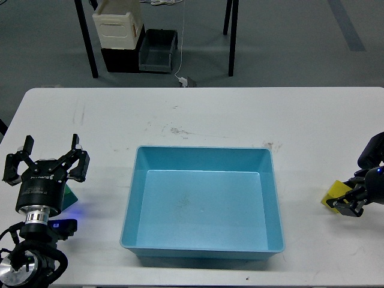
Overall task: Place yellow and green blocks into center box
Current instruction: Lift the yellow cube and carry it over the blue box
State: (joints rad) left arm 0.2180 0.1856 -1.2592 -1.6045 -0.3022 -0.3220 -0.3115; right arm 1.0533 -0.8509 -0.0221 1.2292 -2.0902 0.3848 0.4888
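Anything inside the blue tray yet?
No. The blue tray shows only bare floor. The yellow block is at the right gripper; the green block sits mostly hidden behind the left gripper.

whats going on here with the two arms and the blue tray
A two-armed robot is working at a white table with a light blue tray in the middle, which has nothing in it. The right gripper is at the yellow block near the table's right edge, apparently closing on it. The left gripper has its jaws spread above the green block, mostly hidden behind it.
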